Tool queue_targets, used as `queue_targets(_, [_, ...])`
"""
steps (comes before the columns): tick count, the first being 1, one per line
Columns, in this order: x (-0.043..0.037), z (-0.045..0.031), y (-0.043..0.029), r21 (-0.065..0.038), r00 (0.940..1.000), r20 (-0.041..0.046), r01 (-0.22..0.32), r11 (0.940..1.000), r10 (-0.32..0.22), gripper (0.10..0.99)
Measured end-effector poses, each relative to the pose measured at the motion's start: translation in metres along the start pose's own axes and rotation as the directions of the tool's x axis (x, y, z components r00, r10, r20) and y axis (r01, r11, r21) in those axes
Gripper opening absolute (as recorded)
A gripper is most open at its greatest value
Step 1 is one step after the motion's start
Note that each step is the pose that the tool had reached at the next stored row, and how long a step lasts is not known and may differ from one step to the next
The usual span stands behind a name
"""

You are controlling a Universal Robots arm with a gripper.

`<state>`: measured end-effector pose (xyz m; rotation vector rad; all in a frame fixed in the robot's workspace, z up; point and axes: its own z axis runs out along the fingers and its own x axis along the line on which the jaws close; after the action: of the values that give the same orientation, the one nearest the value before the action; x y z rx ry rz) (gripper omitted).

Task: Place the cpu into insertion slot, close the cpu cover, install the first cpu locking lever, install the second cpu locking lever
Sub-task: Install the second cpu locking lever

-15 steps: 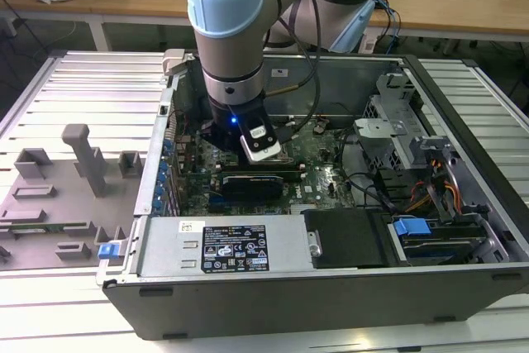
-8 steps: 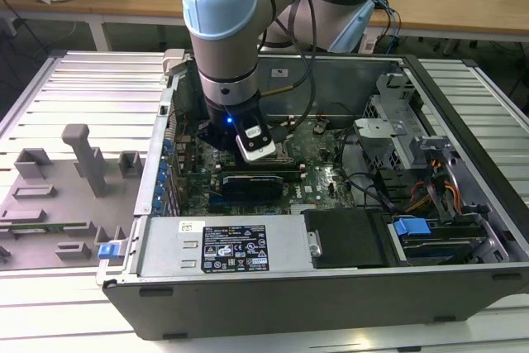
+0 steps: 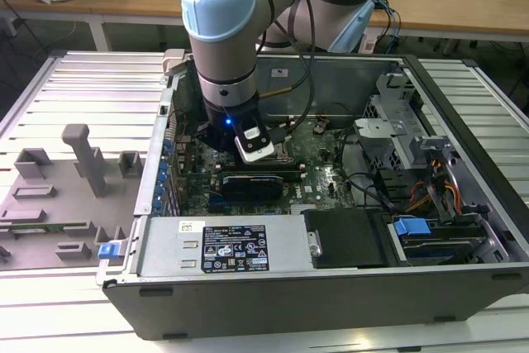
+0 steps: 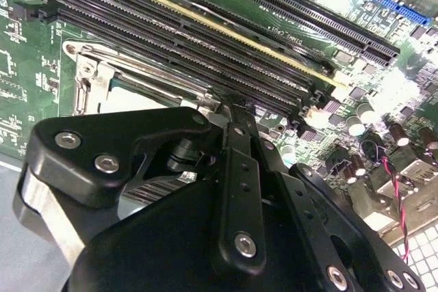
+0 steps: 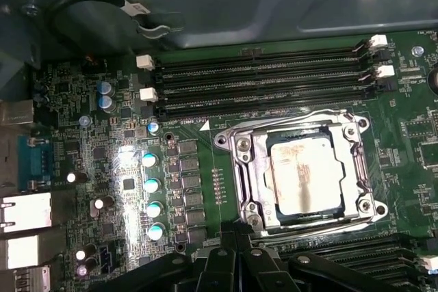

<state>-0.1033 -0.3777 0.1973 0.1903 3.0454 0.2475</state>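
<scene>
In the first wrist view the cpu [image 5: 301,179], a pale silvery square, lies in the insertion slot [image 5: 363,126] on the green motherboard. The cpu cover [image 5: 248,169], a shiny metal frame, lies flat around it, and the chip shows through its window. A thin wire lever [image 5: 321,226] runs along the slot's edge nearest my gripper. My gripper [image 5: 236,234] is shut with nothing seen between its black fingers, its tip just off a corner of the slot. In the second wrist view the gripper [image 4: 229,111] hides most of the slot [image 4: 102,76]. The arm [image 3: 219,31] reaches down into the computer case.
Long black memory slots [image 5: 260,80] run beside the slot, and more of them [image 4: 205,39] show in the second wrist view. Silver capacitors [image 5: 152,186] stand on the other side. Case walls [image 3: 331,287], a drive cage [image 3: 413,171] and cables [image 3: 364,188] ring the motherboard. A grey fixture tray [image 3: 58,196] sits at the exterior view's left.
</scene>
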Motion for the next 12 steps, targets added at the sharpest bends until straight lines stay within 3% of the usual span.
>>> queue_targets(4, [-0.0001,-0.0012,0.0002,0.0,1.0,0.0002,0.0,1.0,0.0,0.106])
queue_targets(9, [-0.0008,-0.0111,0.0018,0.0,1.0,0.0,0.0,1.0,0.0,0.106])
queue_targets(12, [-0.0018,-0.0249,0.0041,0.0,1.0,0.0,0.0,1.0,0.0,0.106])
